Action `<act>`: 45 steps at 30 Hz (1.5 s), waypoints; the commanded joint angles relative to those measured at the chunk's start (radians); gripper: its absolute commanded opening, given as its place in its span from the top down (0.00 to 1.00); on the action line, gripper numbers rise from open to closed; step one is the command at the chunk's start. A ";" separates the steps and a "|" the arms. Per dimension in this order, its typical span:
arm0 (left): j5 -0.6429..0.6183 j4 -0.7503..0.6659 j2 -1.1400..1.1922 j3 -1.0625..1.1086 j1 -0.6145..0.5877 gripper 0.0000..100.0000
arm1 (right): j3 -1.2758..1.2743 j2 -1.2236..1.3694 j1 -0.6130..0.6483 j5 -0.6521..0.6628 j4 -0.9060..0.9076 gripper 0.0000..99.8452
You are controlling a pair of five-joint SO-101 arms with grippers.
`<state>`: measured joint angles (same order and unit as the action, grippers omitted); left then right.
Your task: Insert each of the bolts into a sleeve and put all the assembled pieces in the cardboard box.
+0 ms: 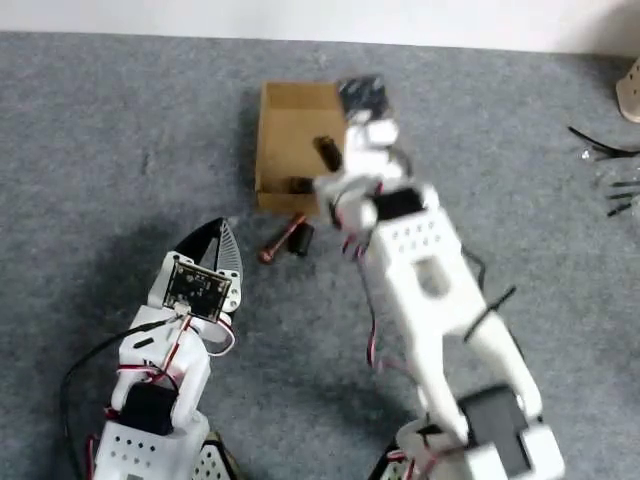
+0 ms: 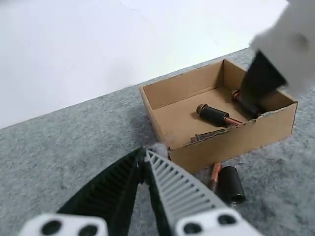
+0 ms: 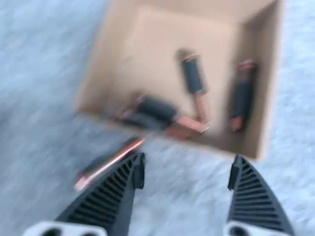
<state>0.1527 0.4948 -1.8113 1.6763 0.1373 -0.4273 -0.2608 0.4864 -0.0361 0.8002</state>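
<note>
High, wrist views share cardboard box (image 1: 285,135)

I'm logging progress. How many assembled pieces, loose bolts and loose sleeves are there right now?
assembled pieces in the cardboard box: 4
loose bolt beside the box: 1
loose sleeve beside the box: 1
Total: 6

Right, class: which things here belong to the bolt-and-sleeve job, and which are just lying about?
Job: cardboard box; four assembled pieces inside it; loose bolt and loose sleeve on the carpet beside the box.
Lying about: thin black strips at the table's right edge; pale object at the far right corner.
</note>
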 commanded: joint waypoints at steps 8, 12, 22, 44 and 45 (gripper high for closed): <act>0.000 -0.002 -0.013 0.019 -0.007 0.99 | -0.387 -0.079 0.170 -0.029 -0.343 0.75; 0.000 -0.002 -0.013 0.019 -0.007 0.99 | -0.326 0.050 0.162 -0.158 -0.357 0.75; 0.000 -0.002 -0.013 0.019 -0.002 0.99 | -0.073 0.363 0.147 -0.196 -0.355 0.75; -0.002 -0.002 -0.013 0.019 -0.002 0.99 | -0.039 0.483 0.036 -0.305 -0.354 0.76; -0.002 -0.002 -0.013 0.019 -0.002 0.99 | -0.039 0.498 0.036 -0.305 -0.354 0.76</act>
<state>0.1527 0.4948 -1.8113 1.6763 0.1373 -0.4872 0.2056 0.5447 -0.3276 0.4595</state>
